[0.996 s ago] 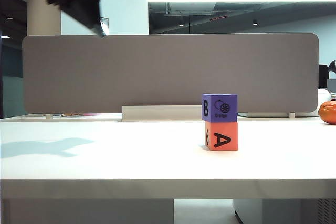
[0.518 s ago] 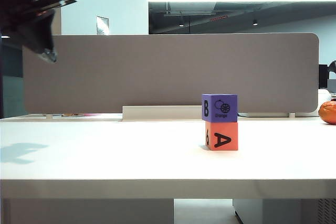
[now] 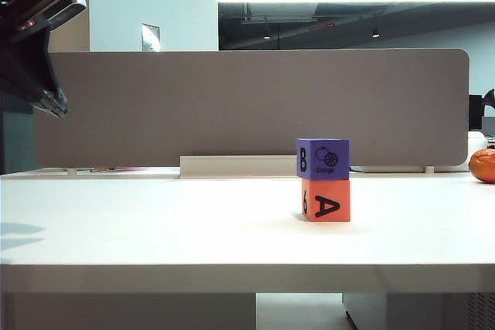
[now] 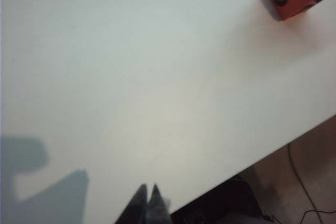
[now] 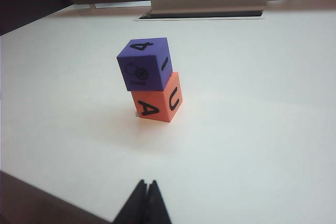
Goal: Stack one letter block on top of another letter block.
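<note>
**Op A:** Starting at the left of the exterior view: my left gripper [image 3: 52, 102] hangs high over the table's [image 3: 155, 229] left edge, well apart from everything. On its wrist camera the fingertips [image 4: 148, 198] are pressed together with nothing between them.

**Op B:** And the stack?

**Op A:** Right of centre. The purple block [image 3: 323, 159] sits on the orange-red block [image 3: 326, 200], faces touching, both upright. I'd call the stacking done.

**Op B:** What worries you from here?

**Op A:** From the right wrist camera the purple block [image 5: 143, 71] looks turned a little against the orange-red block [image 5: 157, 98] and offset toward one side, so it doesn't cover the lower top fully. A knock to the table, or an arm sweeping low past it, could tip it off. I'd keep both arms clear.

**Op B:** Orientation?

**Op A:** They're cubes, so there is no long axis. In the exterior view the purple one shows "B" and the orange drawing toward the camera, and the right wrist camera shows "4" on top; the lower one shows "6" and "A" lying on its side.

**Op B:** Right gripper?

**Op A:** Right gripper [image 5: 146, 187] is closed and empty, low at the near table edge, aimed at the stack, well apart from it.
</note>
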Robot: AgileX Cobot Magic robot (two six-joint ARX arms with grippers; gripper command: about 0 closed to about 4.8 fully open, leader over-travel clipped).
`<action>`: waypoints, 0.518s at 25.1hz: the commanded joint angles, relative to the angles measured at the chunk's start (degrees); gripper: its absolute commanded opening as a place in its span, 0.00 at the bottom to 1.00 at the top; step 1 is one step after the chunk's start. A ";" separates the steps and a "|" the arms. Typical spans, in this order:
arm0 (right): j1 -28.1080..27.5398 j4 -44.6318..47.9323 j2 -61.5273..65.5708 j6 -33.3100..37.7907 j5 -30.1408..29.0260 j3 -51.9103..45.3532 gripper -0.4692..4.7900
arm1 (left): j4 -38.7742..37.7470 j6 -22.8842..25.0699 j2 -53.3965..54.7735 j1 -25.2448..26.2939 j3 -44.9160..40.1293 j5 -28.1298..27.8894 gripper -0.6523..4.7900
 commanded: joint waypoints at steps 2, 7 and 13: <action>0.00 0.83 -0.02 0.00 -0.04 -0.24 0.09 | 0.35 0.31 -0.20 0.09 0.15 0.61 0.11; 0.00 0.83 -0.02 -0.02 -0.04 -0.24 0.09 | 2.21 0.50 -0.20 0.09 0.15 0.17 0.11; 0.00 0.83 -0.02 0.00 -0.07 -0.24 0.09 | 8.68 3.10 -0.24 0.13 -0.59 -5.09 0.11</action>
